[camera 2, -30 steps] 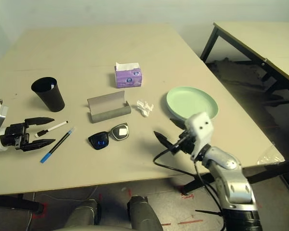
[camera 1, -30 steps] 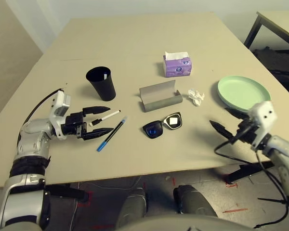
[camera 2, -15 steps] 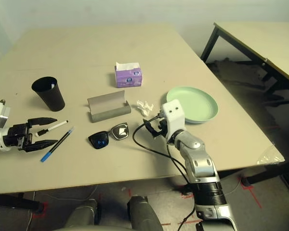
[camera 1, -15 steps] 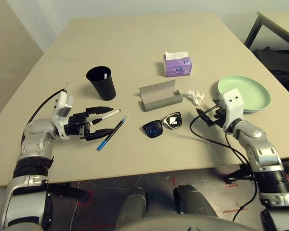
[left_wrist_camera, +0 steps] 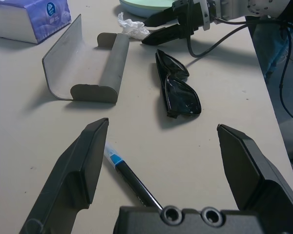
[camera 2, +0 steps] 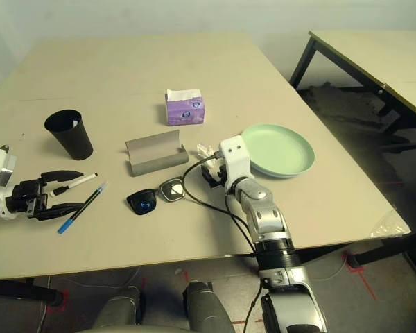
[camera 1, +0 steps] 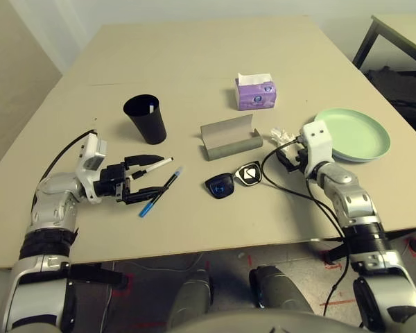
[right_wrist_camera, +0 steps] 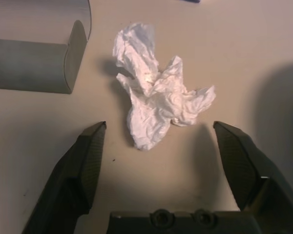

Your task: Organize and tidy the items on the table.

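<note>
My right gripper (right_wrist_camera: 158, 126) is open and sits low over the table (camera 1: 194, 55), its fingers either side of the crumpled white tissue (right_wrist_camera: 156, 100) without touching it. The tissue lies between the grey glasses case (camera 1: 230, 137) and the green plate (camera 1: 352, 134). Dark sunglasses (camera 1: 234, 180) lie in front of the case. My left gripper (camera 1: 158, 173) is open at the left, its fingers around the near ends of the white-black marker (camera 1: 154, 166) and the blue pen (camera 1: 159, 192). Behind them stands the black cup (camera 1: 145, 118). The purple tissue pack (camera 1: 255, 94) is further back.
A second beige table with black legs (camera 2: 374, 48) stands off to the right, with dark clutter on the floor beneath it. The right arm's black cable loops over the table beside the sunglasses. The table's front edge runs just below both forearms.
My right arm has swung from the table's front right edge in to the crumpled tissue, beside the plate. The left arm has barely moved.
</note>
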Robot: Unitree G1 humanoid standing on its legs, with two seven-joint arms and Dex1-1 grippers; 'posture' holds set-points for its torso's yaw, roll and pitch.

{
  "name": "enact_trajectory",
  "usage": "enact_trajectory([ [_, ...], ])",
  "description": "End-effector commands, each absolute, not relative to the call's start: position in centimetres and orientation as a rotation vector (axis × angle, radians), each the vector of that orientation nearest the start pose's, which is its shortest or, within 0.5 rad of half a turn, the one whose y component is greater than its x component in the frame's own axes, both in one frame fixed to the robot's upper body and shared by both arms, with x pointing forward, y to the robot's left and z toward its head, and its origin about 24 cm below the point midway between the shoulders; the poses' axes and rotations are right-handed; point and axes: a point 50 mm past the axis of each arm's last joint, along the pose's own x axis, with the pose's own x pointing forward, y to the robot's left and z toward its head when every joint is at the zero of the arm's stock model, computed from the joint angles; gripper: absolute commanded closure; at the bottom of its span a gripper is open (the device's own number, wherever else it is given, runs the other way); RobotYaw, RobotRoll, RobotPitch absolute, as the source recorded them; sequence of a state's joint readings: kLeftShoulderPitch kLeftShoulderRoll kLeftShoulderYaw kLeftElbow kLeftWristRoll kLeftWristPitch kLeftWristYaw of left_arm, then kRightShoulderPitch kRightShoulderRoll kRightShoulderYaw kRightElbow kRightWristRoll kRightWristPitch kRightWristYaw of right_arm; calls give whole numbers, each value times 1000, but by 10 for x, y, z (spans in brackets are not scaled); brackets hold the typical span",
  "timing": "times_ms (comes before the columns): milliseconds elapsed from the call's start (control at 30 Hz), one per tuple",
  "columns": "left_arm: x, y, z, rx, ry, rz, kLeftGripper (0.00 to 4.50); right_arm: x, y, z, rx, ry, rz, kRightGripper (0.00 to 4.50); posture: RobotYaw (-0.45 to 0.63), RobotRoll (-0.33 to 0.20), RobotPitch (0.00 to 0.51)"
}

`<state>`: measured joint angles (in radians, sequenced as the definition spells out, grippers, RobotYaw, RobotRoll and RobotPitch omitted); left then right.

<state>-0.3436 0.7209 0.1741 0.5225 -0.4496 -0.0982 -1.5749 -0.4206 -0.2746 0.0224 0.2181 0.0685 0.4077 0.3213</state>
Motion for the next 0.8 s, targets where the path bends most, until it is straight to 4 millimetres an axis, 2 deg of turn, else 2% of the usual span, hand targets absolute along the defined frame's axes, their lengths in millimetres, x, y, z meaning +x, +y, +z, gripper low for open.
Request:
enact_trajectory([
  [33,263,290,110,201,71,-1218,0,329,-166,75,-169,254,329,1373,-59,0,65],
  [300,262,291,107,198,76,-1218,0,327,-167,75,-163,244,332,4477,-61,0,59],
  [400,261,290,105,194,78,-1221,0,323,-169,84,-134,209,322,4477,-61,0,58],
  [533,261,291,103,191,82,-1222,0,318,-169,107,-102,131,296,4477,-70,0,59],
  [667,262,291,102,189,83,-1224,0,311,-185,131,-94,81,225,4477,-81,0,59],
  [800,263,290,100,187,84,-1228,0,307,-203,142,-116,91,184,4477,-90,0,59],
])
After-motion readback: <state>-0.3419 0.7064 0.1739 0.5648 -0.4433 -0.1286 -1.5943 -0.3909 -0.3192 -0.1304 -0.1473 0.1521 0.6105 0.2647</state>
